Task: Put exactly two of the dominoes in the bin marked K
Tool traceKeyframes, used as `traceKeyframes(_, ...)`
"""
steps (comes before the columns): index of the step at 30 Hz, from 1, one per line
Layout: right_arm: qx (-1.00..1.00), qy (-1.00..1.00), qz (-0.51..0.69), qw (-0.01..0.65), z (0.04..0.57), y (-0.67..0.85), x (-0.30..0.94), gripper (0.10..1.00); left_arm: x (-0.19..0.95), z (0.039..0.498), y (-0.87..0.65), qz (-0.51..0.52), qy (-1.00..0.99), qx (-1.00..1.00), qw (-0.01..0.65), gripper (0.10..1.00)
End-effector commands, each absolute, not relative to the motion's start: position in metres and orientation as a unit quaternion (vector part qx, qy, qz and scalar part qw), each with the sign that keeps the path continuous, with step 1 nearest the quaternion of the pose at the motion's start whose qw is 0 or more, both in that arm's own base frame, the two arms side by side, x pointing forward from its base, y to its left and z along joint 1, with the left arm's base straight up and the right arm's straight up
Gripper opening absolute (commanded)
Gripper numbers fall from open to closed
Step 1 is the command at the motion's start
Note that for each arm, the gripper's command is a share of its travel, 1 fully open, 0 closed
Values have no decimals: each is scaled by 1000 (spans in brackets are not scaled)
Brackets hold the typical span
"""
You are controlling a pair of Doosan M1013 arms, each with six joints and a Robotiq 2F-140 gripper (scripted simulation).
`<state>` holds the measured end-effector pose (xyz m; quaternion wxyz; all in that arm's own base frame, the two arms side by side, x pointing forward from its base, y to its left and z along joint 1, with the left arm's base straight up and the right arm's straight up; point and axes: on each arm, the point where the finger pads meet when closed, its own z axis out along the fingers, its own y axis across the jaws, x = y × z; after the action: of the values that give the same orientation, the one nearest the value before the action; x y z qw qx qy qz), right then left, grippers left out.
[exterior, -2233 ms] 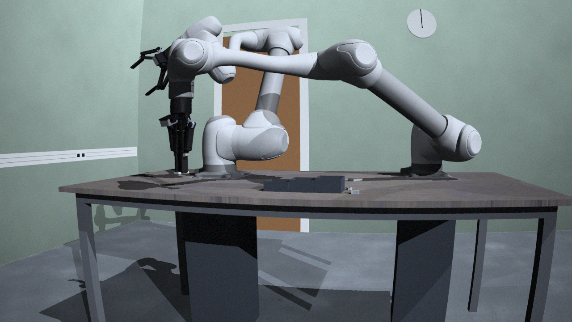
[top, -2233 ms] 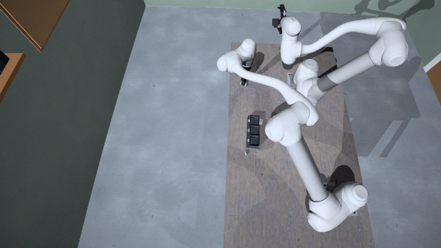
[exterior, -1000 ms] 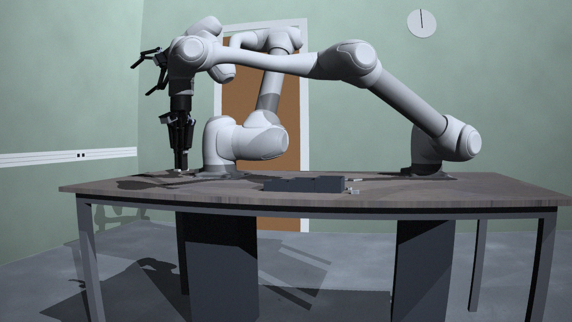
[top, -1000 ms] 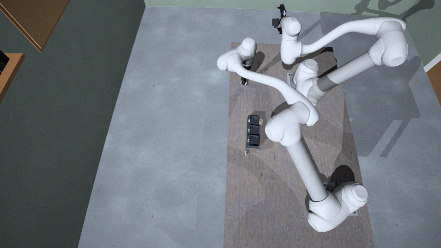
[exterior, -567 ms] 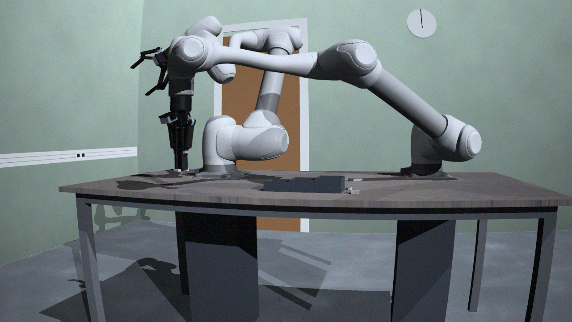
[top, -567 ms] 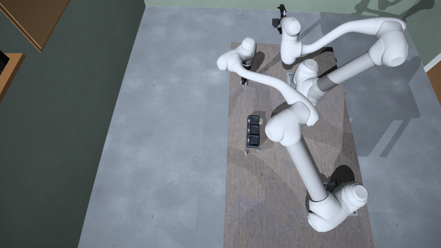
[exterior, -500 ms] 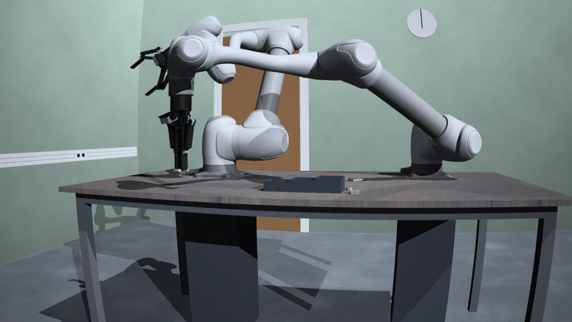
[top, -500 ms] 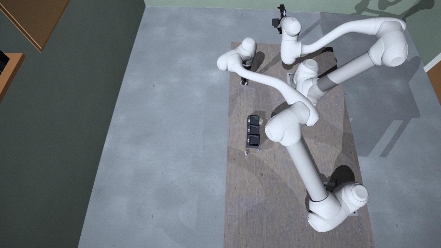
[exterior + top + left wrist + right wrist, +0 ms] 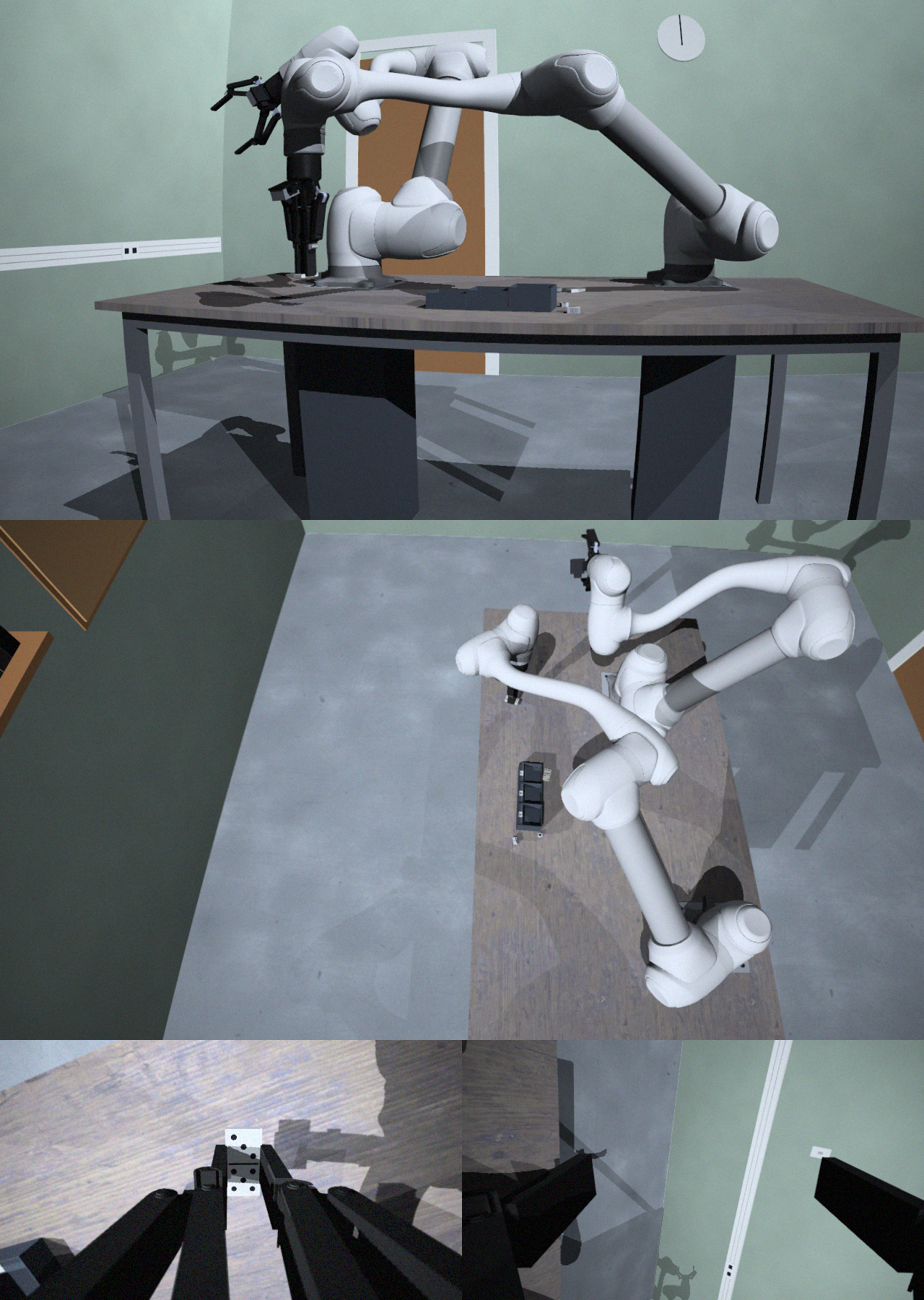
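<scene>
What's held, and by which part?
The left gripper has a domino by its two long edges. The right gripper holds nothing, jaws open.
</scene>
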<state>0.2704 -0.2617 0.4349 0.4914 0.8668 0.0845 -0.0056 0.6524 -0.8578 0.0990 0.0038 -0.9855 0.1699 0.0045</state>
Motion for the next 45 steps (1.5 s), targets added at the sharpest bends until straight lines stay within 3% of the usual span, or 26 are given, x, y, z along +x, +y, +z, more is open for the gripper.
traceKeyframes(1,866,86,-5,493,435,-263,269,1000,653,106,-830,-2,172,-985,-1,213)
traceKeyframes(45,866,86,-5,493,435,-263,269,1000,619,105,-604,-2,172,-985,-1,213)
